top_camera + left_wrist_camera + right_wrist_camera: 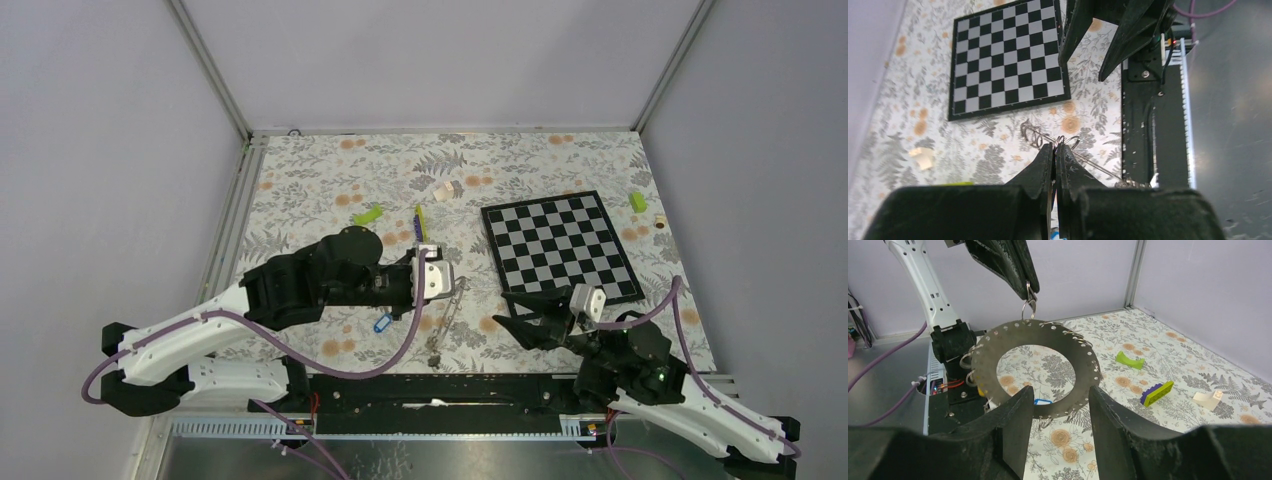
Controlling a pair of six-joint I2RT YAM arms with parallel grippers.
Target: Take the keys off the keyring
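Currently the left end effector [1029,285] grips the dangling keyring [1085,367] only at its top, so a nudge from the open right end effector [1055,392] could pull it free.

**Colours and patterns across the worktop**

The worktop [320,175] has a white covering printed with grey ferns and orange blossoms. The chessboard [560,245] is checked black and pale grey inside a black border. The keyring [1038,335] is plain silver-grey, and a separate tag is blue with a white middle. An arched block [1129,360] is lime green, and a second block [637,201] is the same green. The stick [1157,393] is yellow-green on top and purple along its side. A small piece [1209,400] is cream-white. The left arm [300,285] and right arm [630,360] are black towards the wrist and white lower down, trailing purple cables [400,345]. The walls [420,60] are pale lilac-grey.
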